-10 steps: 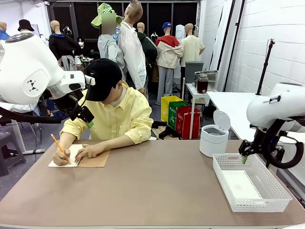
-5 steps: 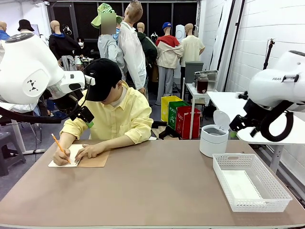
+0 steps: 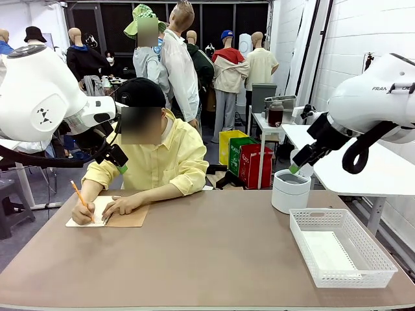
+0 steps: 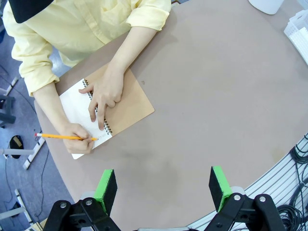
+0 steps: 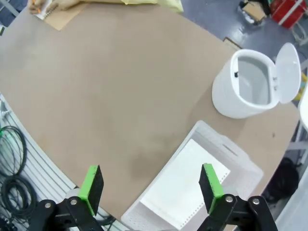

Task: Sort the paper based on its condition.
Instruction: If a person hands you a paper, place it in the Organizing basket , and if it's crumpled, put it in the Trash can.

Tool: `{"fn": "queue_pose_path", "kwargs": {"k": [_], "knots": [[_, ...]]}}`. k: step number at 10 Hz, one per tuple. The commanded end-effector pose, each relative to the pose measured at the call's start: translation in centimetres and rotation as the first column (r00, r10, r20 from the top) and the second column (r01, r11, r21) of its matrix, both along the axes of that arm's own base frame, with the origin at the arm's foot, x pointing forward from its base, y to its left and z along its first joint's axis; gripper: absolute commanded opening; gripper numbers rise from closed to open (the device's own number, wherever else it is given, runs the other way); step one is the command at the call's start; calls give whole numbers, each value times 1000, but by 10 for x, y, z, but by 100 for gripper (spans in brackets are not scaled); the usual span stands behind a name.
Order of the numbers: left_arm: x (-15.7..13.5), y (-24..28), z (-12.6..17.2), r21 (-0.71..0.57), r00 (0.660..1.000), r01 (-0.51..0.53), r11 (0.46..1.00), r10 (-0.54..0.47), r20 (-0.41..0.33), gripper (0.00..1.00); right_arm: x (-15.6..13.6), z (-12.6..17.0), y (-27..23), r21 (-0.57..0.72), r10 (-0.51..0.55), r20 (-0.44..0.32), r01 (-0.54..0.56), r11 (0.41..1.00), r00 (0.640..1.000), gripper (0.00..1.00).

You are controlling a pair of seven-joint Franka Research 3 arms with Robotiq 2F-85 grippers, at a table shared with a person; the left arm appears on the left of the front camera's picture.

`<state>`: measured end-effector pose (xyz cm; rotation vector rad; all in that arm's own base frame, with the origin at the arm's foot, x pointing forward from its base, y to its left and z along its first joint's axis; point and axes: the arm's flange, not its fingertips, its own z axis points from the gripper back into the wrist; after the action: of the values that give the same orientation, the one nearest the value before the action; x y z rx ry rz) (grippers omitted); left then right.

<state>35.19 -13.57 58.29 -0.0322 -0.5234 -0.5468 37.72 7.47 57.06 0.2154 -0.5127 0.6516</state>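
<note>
One flat white sheet of paper [image 3: 327, 251] lies in the white mesh basket [image 3: 353, 280] at the table's right; the right wrist view shows the same paper [image 5: 185, 185] just past my fingers. My right gripper [image 3: 297, 167] hangs open and empty high above the table, near the white bin [image 3: 290, 189]. Over the table's left side my left gripper [image 3: 118, 163] is raised in front of the person. In the left wrist view this gripper [image 4: 162, 185] is open and empty, high above the bare tabletop.
The person writes with a pencil [image 4: 65, 136] on the white page of a brown-covered spiral notebook [image 4: 130, 103], one hand flat on it. The bin [image 5: 245, 89] stands behind the basket [image 5: 231, 149] with its lid up. Bare brown tabletop [image 3: 207, 253] lies in the middle.
My right arm has lifted from just over the basket, up and back toward the bin, still open. The left arm has stayed put. The person has raised their head slightly.
</note>
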Motion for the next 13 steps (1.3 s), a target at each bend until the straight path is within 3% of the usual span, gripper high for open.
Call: {"fn": "queue_pose_path", "kwargs": {"k": [1,5,7,10,13], "knots": [[0,1,0,-4,1000,1,1000,-1,4,100,1,-5,-5,-1,-24,-22,24,1000,999,100],[0,1,0,-4,1000,1,1000,-1,4,100,1,-2,-3,-2,-8,-8,8,1000,1000,100],[0,1,0,-4,1000,1,1000,-1,4,100,-6,10,21,72,151,139,-162,984,979,100],[0,1,0,-4,1000,1,1000,-1,4,100,-14,16,40,108,303,203,-328,938,931,100],[0,1,0,-4,1000,1,1000,-1,4,100,-25,23,54,106,348,289,-391,914,892,100]]}}
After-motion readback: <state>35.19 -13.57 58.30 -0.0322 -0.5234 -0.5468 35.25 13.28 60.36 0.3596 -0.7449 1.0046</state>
